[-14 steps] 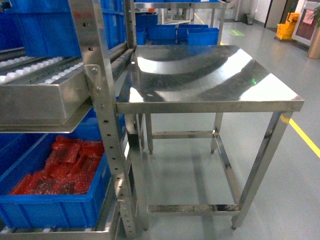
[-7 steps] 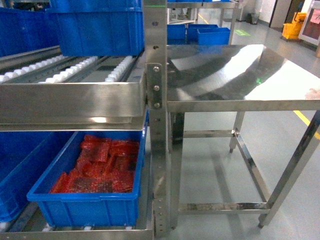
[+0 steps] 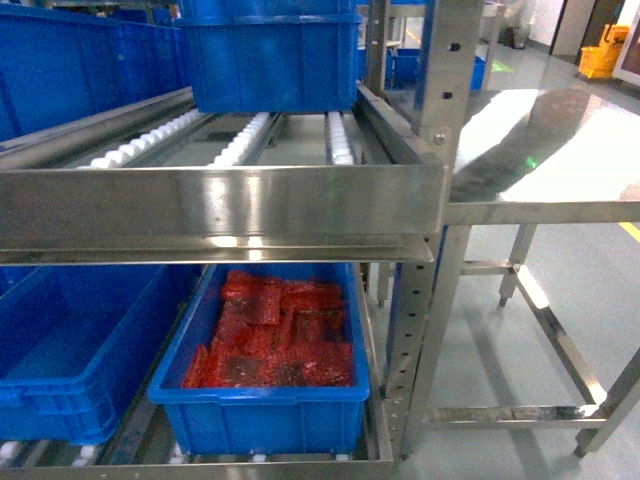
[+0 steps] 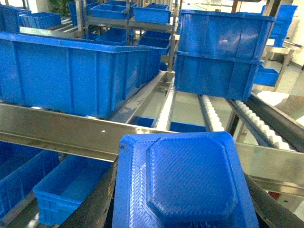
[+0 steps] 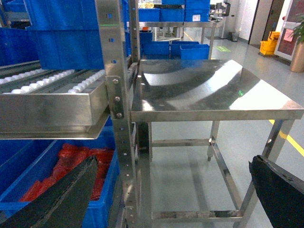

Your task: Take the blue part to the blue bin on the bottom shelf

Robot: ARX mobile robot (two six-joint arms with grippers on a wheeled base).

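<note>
Blue bin (image 3: 70,350) left of packs crate (image 3: 270,410), bottom shelf (image 3: 200,465).

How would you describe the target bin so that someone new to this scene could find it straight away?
Start at the steel rack and look beneath its shiny front bar to the bottom shelf. Two blue crates sit there side by side. The blue bin is the left one, with a plain blue inside, while the crate on its right is filled with red bubble-wrap packs.

Blue part (image 4: 183,183) filled the lower middle of my left wrist view, its bottom cut by frame edge. Blue bin (image 3: 70,340) cropped at left in head view. Right gripper fingers (image 5: 57,199) only dark blurs at frame corners.
</note>
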